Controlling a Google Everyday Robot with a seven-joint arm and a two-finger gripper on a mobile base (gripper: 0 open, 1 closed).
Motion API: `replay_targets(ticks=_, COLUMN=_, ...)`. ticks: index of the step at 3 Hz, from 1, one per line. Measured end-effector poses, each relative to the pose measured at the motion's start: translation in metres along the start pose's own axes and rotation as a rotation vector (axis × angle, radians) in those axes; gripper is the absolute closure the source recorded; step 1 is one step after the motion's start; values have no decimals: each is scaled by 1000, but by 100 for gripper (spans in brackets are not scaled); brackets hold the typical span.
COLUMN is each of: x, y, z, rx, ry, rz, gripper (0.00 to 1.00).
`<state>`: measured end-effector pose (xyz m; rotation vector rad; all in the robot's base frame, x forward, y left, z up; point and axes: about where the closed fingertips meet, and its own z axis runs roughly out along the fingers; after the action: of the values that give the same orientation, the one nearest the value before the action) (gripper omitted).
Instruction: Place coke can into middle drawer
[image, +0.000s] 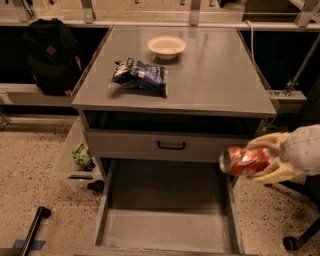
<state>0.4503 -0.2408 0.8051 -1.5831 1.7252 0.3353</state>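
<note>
The red coke can lies sideways in my gripper, silver end pointing left. The cream-coloured fingers close above and below it. The gripper comes in from the right edge and holds the can in the air over the right wall of the open middle drawer. The drawer is pulled out below the cabinet, its grey floor bare. The can sits just right of the closed drawer front with a black handle.
A blue-and-white snack bag and a white bowl sit on the cabinet top. A black backpack stands at the left. A clear bin is on the floor left of the cabinet. A chair wheel is at the lower right.
</note>
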Motion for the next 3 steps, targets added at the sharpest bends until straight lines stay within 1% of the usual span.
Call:
replay_targets(ticks=1, x=20, y=48, z=54, rx=-99, ry=-9, rz=33, gripper=100)
replay_targets(ticks=2, x=20, y=48, z=54, rx=-99, ry=-9, rz=34, gripper=100)
replay_targets(ticks=3, x=44, y=49, z=113, rx=-124, ry=-40, rz=68, gripper=100)
